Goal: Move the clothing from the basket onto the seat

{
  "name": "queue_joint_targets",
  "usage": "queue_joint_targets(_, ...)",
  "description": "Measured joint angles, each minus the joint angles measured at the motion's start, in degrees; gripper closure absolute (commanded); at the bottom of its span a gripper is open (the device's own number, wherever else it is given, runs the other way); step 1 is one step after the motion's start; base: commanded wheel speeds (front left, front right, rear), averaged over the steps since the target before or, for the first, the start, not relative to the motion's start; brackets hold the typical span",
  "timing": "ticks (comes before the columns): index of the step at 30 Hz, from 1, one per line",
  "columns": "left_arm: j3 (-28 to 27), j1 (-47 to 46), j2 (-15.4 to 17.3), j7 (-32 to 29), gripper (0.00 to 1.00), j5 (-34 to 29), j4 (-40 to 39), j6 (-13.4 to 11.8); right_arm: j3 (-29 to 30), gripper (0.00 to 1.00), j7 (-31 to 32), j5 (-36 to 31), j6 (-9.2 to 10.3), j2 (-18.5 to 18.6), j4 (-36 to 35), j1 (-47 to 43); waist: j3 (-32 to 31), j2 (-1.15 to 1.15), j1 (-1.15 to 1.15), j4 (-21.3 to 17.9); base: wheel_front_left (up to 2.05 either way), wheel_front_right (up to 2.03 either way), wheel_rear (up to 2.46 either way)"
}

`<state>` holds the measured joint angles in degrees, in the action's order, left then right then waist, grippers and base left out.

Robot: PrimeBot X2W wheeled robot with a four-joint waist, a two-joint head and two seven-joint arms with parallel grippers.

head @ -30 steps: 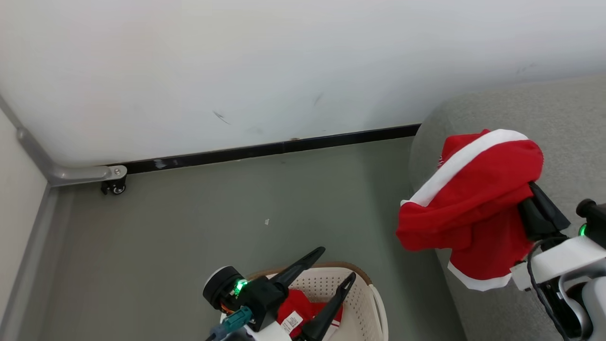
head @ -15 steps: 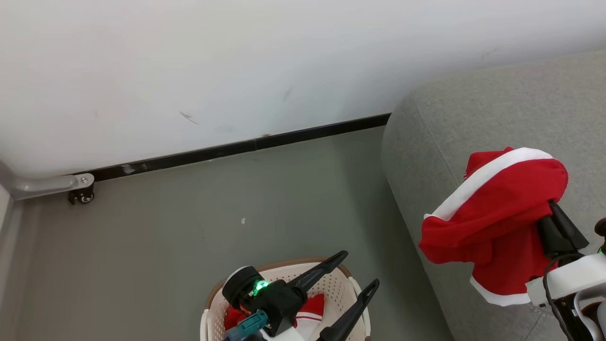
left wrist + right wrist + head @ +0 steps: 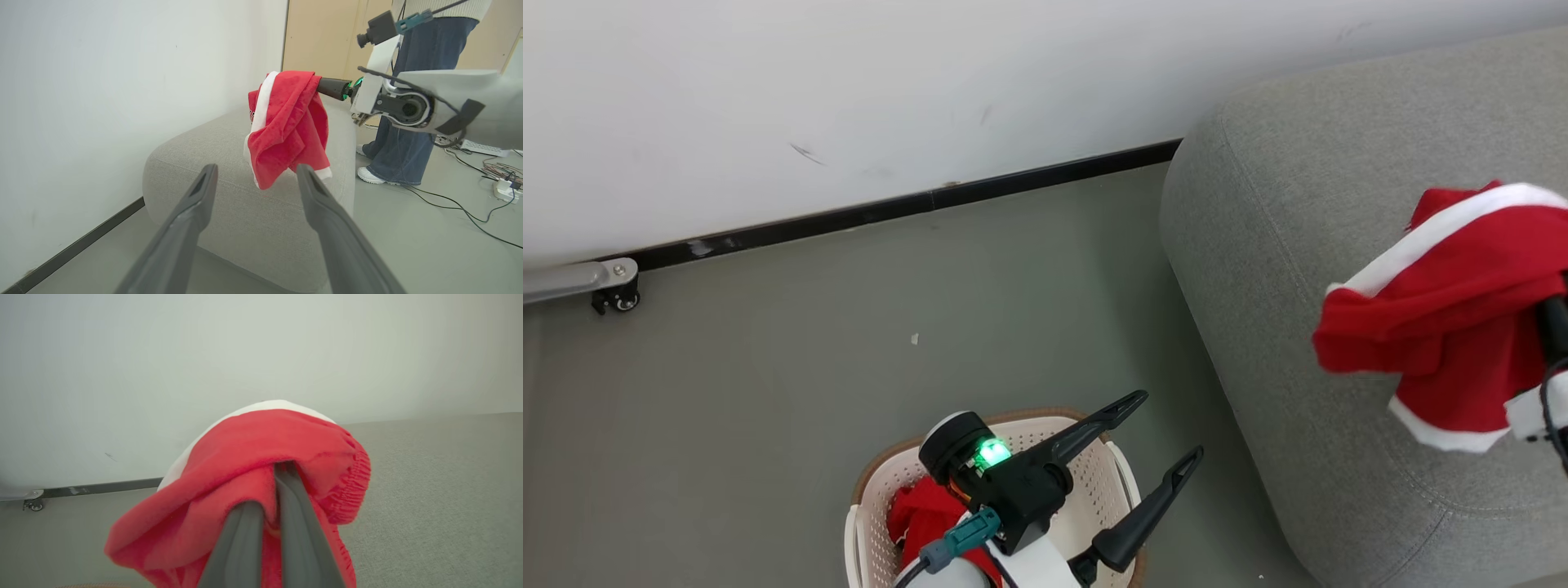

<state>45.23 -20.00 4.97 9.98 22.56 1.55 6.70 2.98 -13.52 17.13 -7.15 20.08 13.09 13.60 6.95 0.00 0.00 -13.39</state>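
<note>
A red garment with white trim (image 3: 1445,310) hangs above the grey seat (image 3: 1282,245), clear of the cushion. My right gripper (image 3: 269,490) is shut on this clothing, its fingertips buried in the folds. The left wrist view shows the same garment (image 3: 290,122) dangling over the seat's (image 3: 204,163) end. More red clothing (image 3: 923,514) lies in the cream basket (image 3: 874,482) on the floor at bottom centre. Over the basket's right side my left gripper (image 3: 1168,429) stands open with nothing between its fingers (image 3: 204,192).
A white wall with a black skirting (image 3: 890,208) runs behind the grey floor. A metal bar on a caster (image 3: 617,298) sits at the left. A person's legs (image 3: 408,134) stand beyond the seat, with cables (image 3: 470,204) and a power strip (image 3: 506,188) on the floor.
The head camera has swung right, bringing more of the seat into view. My right gripper has carried the red garment from the seat's left edge further over it. The left gripper stays open over the basket.
</note>
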Motion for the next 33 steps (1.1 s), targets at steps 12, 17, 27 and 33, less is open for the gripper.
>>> queue_joint_targets(12, 0.0, -3.0, -0.4, -2.1, 0.0, -1.1, -1.8, -0.6, 5.8, 1.0, 2.6, 0.0, -0.01, 7.0, 7.5, 14.8, 5.6, 0.0, 0.0, 0.9, 0.0, 0.0, 0.0)
queue_joint_targets(17, -0.1, -4.0, -0.5, -2.4, 0.0, -2.1, -2.9, -1.5, 7.3, 1.0, 3.5, -0.4, -0.01, 10.4, 10.9, 19.2, 8.1, 0.0, 0.0, 1.7, 0.0, 0.0, 0.0)
queue_joint_targets(27, 0.4, -6.7, -0.5, -3.4, 0.0, -4.5, -5.4, -1.8, 11.9, 1.0, 2.8, -3.8, -0.01, 13.5, 18.7, 22.3, 12.8, 0.0, 0.0, 4.0, 0.0, 0.0, 0.0)
queue_joint_targets(33, 1.3, -8.2, -0.9, -3.4, 0.0, -4.9, -6.4, -1.8, 14.8, 1.0, 1.8, -4.2, -0.01, 12.7, 24.8, 22.3, 15.6, 0.0, 0.0, 5.4, 0.0, 0.0, 0.0)
